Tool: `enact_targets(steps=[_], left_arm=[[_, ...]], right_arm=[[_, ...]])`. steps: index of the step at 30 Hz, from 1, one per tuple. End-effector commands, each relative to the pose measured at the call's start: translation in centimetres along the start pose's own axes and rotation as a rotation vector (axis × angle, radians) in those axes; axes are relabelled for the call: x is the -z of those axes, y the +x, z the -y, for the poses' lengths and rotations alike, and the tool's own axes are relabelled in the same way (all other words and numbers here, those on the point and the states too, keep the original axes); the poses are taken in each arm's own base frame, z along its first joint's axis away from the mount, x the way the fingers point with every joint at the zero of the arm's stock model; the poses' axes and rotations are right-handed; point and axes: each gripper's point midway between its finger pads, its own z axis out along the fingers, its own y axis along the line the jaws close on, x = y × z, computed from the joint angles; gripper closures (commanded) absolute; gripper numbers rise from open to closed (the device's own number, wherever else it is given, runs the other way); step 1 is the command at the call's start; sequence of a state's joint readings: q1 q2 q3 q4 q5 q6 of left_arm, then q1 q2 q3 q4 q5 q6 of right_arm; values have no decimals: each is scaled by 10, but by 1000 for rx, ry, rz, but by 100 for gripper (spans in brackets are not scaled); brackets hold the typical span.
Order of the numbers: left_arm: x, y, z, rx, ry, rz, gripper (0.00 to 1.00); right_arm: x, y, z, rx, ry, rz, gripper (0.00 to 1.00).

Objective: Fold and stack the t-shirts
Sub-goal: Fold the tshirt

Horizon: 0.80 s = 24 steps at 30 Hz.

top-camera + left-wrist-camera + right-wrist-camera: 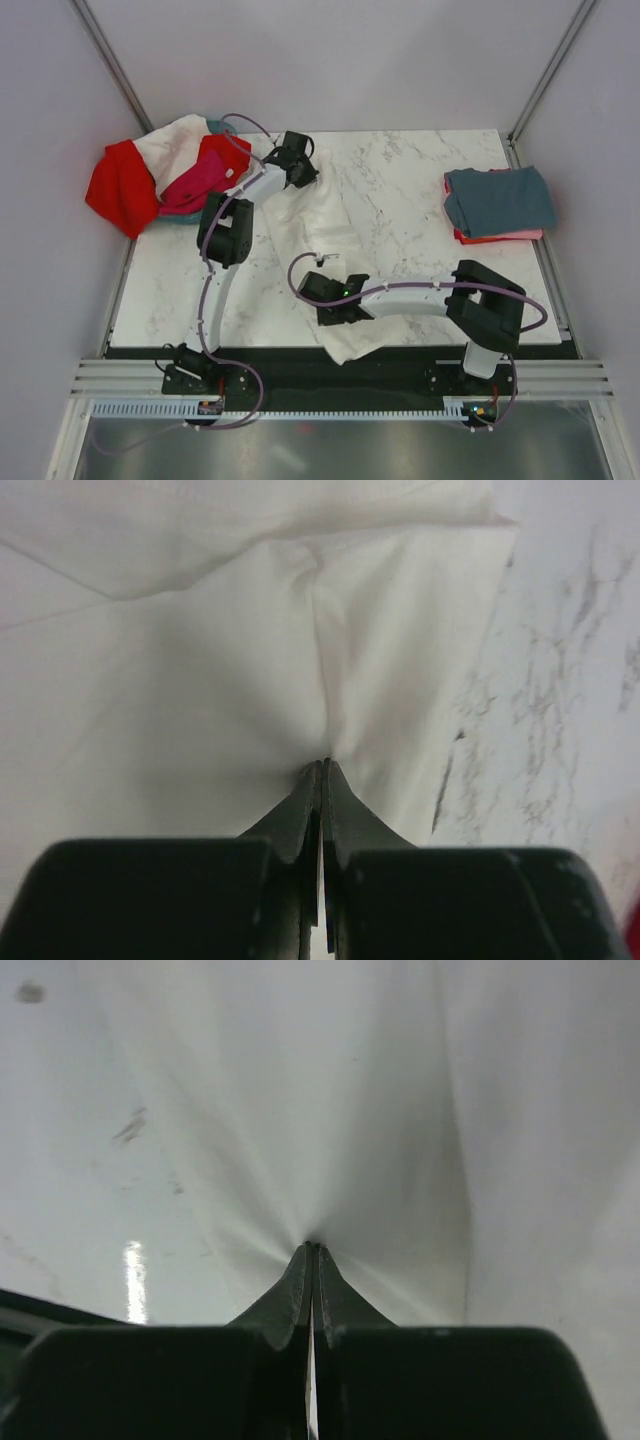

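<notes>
Marble table [400, 190]; white t-shirt [330, 240] clenched at eleven o'clock by left gripper [323, 765], at six o'clock by right gripper [311, 1246].

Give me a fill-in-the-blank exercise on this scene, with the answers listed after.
The stretched t-shirt held between the left gripper and the right gripper is ____ in colour.
On the table, the folded stack sits on the ____ side.
The unfolded heap lies at the far ____ corner.
Both grippers' jaws are ____ on the fabric.
Missing words: white; right; left; shut.
</notes>
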<state>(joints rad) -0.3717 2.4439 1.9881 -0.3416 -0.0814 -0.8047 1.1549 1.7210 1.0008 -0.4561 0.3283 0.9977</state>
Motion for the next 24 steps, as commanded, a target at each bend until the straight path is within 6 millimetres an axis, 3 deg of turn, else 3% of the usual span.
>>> enact_targets(steps=[1,2,3,6,9,10,12,13,15,16,18,19,22,23,24], left_arm=[[-19,38,26,-60,87,-141,98],[-30,53,27,-50,88,-168,98],[-30,45,44,-50,133,-151,98],[-41,55,72,-48,215,-167,98],[-47,51,91,-7,274,-138,98],[-48,51,94,8,291,-134,98],[-49,43,106,36,336,-104,98],[-49,43,109,42,359,-105,98],[-45,37,123,43,421,-88,98],[-36,32,132,37,458,-87,98],[-26,25,140,-5,485,-67,94],[-7,9,152,-19,511,-37,86],[20,-11,157,-63,532,-7,69],[43,-24,162,-80,546,15,62],[53,-31,164,-91,553,29,62]], right_arm=[[4,9,-51,-33,-121,-78,100],[12,-5,-64,-33,-158,-48,100],[18,-13,-69,-7,-179,-21,100],[46,-52,-72,-10,-221,91,100],[64,-87,-46,-36,-223,169,93],[63,-105,-28,-69,-204,192,91],[70,-116,-1,-112,-199,206,87],[76,-136,21,-157,-186,243,86],[75,-143,49,-185,-149,261,78],[75,-154,68,-219,-121,282,74],[80,-163,88,-222,-95,318,65],[81,-171,103,-248,-75,333,64],[76,-186,133,-283,-39,345,65],[75,-197,143,-321,-68,347,65],[72,-192,138,-313,-94,320,65]])
